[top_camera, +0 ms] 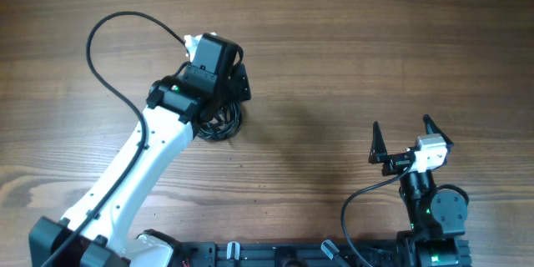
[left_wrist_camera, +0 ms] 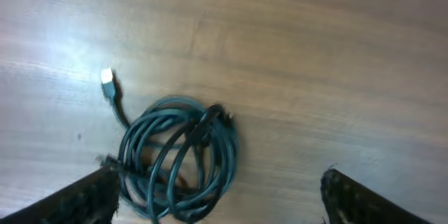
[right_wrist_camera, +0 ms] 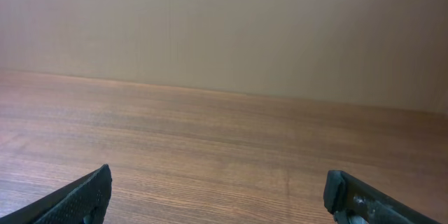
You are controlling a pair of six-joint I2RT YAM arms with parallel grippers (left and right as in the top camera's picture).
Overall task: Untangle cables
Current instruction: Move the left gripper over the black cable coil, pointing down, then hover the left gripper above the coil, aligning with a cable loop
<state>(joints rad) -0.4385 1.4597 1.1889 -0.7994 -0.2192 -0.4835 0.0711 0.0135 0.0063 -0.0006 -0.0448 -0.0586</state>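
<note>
The cables point(left_wrist_camera: 178, 159) lie in one tangled dark coil on the wooden table, seen low and left of centre in the left wrist view. One cord runs out of the coil to a whitish-silver plug tip point(left_wrist_camera: 106, 77). My left gripper point(left_wrist_camera: 220, 178) hangs open over the coil, its jaws wide apart; the left finger point(left_wrist_camera: 84, 199) is at the coil's edge and the right finger point(left_wrist_camera: 364, 199) stands well clear. From overhead the coil point(top_camera: 222, 123) peeks out beside the left arm. My right gripper point(top_camera: 406, 138) is open and empty, far to the right.
A thick black wire point(top_camera: 96, 46) of the left arm loops out over the table at the far left. Another arm wire point(top_camera: 355, 204) curves beside the right arm's base. The right wrist view holds only bare wood point(right_wrist_camera: 224, 133) and a plain wall.
</note>
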